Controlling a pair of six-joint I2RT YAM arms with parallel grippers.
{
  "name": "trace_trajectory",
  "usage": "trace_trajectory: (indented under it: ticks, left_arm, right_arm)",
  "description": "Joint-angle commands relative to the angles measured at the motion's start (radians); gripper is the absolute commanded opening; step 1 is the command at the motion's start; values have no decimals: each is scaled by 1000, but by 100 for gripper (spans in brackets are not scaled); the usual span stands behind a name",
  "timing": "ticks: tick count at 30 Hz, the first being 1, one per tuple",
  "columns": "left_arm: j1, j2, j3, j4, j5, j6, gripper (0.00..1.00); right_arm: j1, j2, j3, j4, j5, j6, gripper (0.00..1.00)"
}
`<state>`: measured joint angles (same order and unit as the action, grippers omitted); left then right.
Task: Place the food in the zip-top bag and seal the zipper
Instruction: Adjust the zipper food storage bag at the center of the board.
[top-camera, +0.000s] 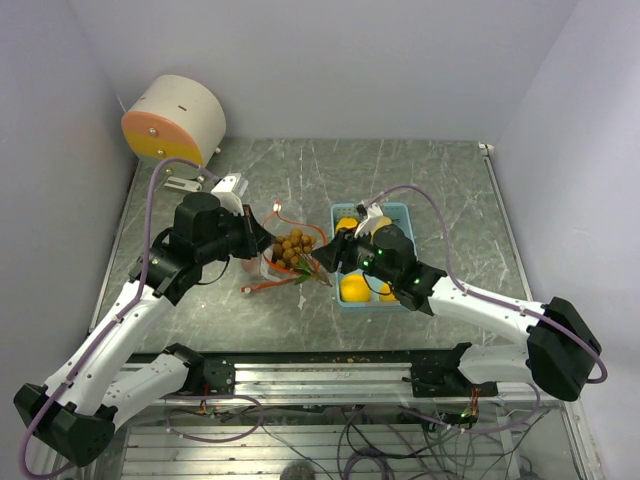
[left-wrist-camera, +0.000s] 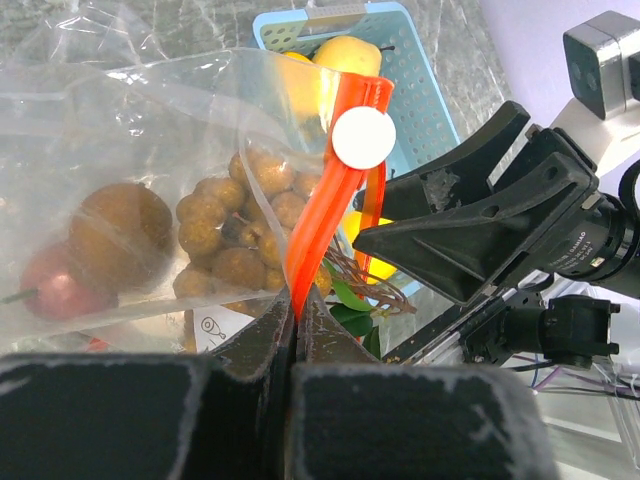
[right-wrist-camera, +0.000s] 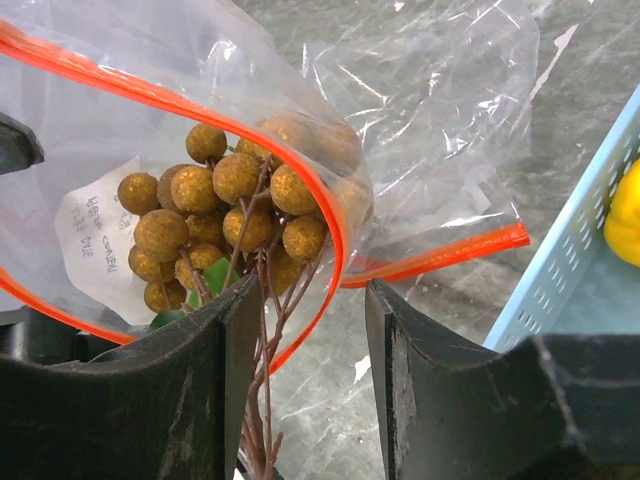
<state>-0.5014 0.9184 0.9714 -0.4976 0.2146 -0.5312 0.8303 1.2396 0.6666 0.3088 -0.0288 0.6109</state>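
A lab test cell: plain white walls enclose a marbled table with an aluminium rail

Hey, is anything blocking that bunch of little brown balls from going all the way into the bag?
Nothing visible does. The left gripper pinches the orange zipper rim, holding the mouth open around the bunch. Only its stems and green leaves poke out, between the fingers of the open right gripper. A brown lump and red apple lie deeper inside.
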Motion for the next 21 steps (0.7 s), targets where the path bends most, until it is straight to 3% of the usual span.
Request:
trace_trajectory:
  ticks: [1, 5, 7, 12, 18, 21]
  left_arm:
    - [-6, -14, -1, 54, 10, 7, 7]
    - [-6, -24, 9, 45, 8, 8, 7]
    - [-5, -31, 16, 37, 5, 10, 7]
    - [-5, -43, 30, -5, -36, 32, 7]
    - [-5, -34, 60, -203, -337, 90, 7]
    - [-5, -17, 72, -251, -421, 90, 7]
  right_arm:
    - [-4, 18, 9, 44, 12, 21, 43]
    - [-5, 59, 28, 30, 2, 27, 29]
    - [-4, 68, 31, 26, 5, 29, 27]
    - [-5, 59, 77, -36, 25, 1, 2]
    - [-6, 95, 434, -376, 1, -118, 0]
    - [-6, 158, 597, -487, -57, -170, 0]
